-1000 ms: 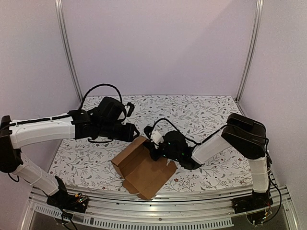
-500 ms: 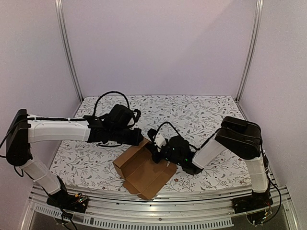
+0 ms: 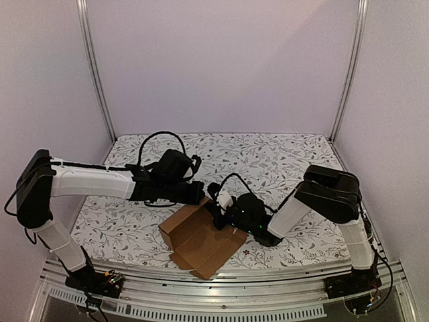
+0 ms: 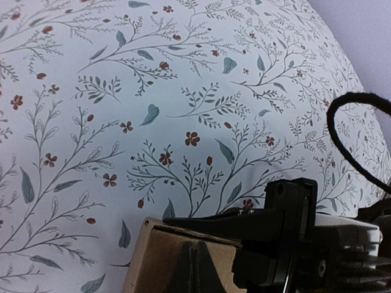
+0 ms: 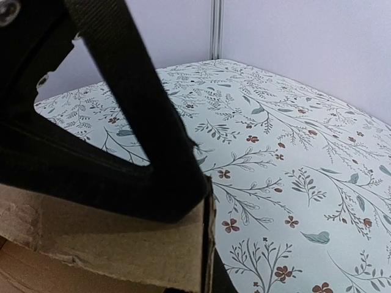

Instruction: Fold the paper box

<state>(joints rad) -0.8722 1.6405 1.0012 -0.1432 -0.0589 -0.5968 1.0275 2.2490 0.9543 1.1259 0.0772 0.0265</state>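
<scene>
The plain brown cardboard paper box [image 3: 199, 243] sits close to the near edge of the bench [image 3: 288, 161], a flat top under a pale sheet printed with leaves and small red flowers. It lies about midway between the two arm bases. By the look of it the job is partway through. The cardboard is no flat sheet: a wall stands up along its far side and its left side, making an open, shallow trough. The panels toward the near edge lie spread out, one with a notched rim, and nothing is closed over the top. I judge that the other sides must be raised, the flaps turned in and the tabs tucked before this counts as a finished slim box.

The left pincer [image 3: 200, 196] is fully shut, its tips at the far corner of the raised wall. Its wrist camera shows the cardboard's top edge right below the dark fingers. Whether a layer is nipped between them or they merely press on it I cannot tell.

The right pincer [image 3: 216, 210] is closed to a sliver on the far wall, reaching in from the right. In its own camera a black finger [image 5: 159, 134] lies flat against the wall's outer face, with the raw cut edge of the cardboard just beneath it, so it appears to pinch that wall. The two pincers are just beside each other at that far corner.
</scene>
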